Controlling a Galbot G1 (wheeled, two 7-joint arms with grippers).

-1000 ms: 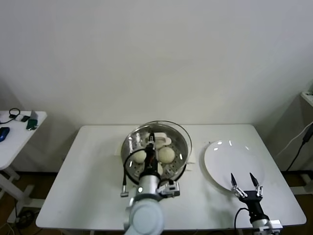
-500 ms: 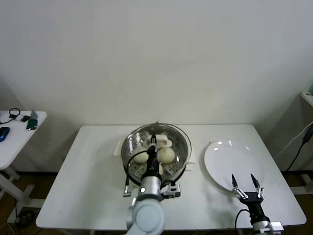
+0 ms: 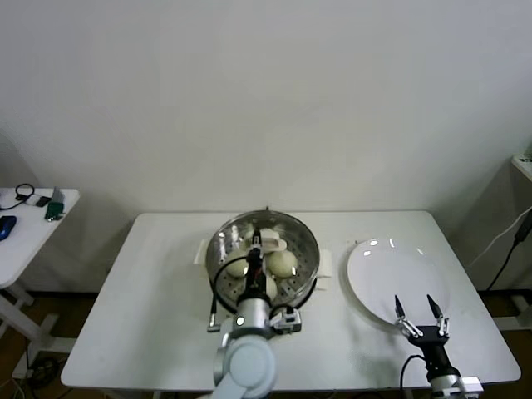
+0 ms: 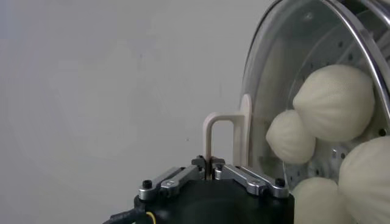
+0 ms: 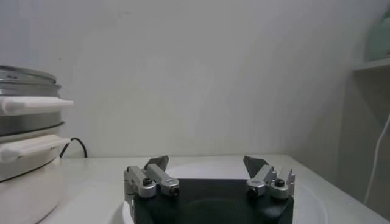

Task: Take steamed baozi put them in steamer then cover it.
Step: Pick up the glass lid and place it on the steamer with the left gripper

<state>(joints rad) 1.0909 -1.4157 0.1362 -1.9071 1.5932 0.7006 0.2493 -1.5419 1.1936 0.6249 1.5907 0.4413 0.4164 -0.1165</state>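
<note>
glass and steel had come together: a second earlier the cover (image 3: 264,241) hung tilted above the steamer (image 3: 309,268), and by this moment it had dropped and levelled until its rim sat on or just above the pot's rim, so the covering step looked all but finished, with only the release left. the left gripper (image 3: 254,247) was pinched tight on the cover's cream handle (image 4: 226,141), reaching in from the near edge of the tabletop. the steamer stood at the middle of the table, toward the far edge, with the steamed baozi (image 4: 334,102) resting on its perforated tray under the glass. the white plate (image 3: 397,278) at the right edge was bare, and the right gripper (image 3: 420,313) waited over its near rim, fingers apart.
</note>
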